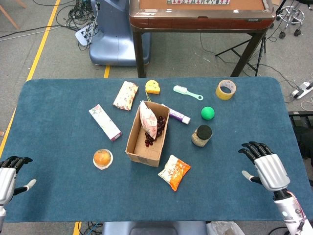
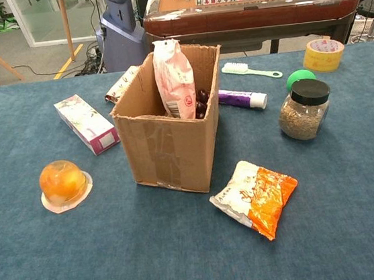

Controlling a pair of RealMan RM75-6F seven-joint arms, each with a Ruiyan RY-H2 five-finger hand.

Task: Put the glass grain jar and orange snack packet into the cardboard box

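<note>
Head view shows your right hand (image 1: pixel 268 169) at the near right edge of the desk (image 1: pixel 58 191), with its fingers (image 1: pixel 252 149) spread apart and holding nothing. Your left hand (image 1: pixel 7 178) sits at the near left corner, partly cut by the frame; its fingers look released too and nothing is in them.

Neither task thing is in the box yet. The glass grain jar (image 1: pixel 201 135) with the black lid stands upright on the desk, to the right of the cardboard box (image 1: pixel 142 149) and apart from it. The orange snack packet (image 1: pixel 174 172) lies flat near the box's near right corner, just beside it but, as I judge, not touching. Inside the box you already have a pink bag (image 1: pixel 147 120) standing and some dark small pieces on the bottom, which I cannot identify.

I judge the task is at its beginning, at the step of reaching. The right hand is the nearer one to both things, so it fits for the first grasp. For the jar, come from the right side and close the fingers around the glass body below the lid, then lift it higher than the box wall before you move left. Beware the green ball (image 1: pixel 208 113) just behind the jar. The packet is flat, so it will need a pinch at its edge.
</note>
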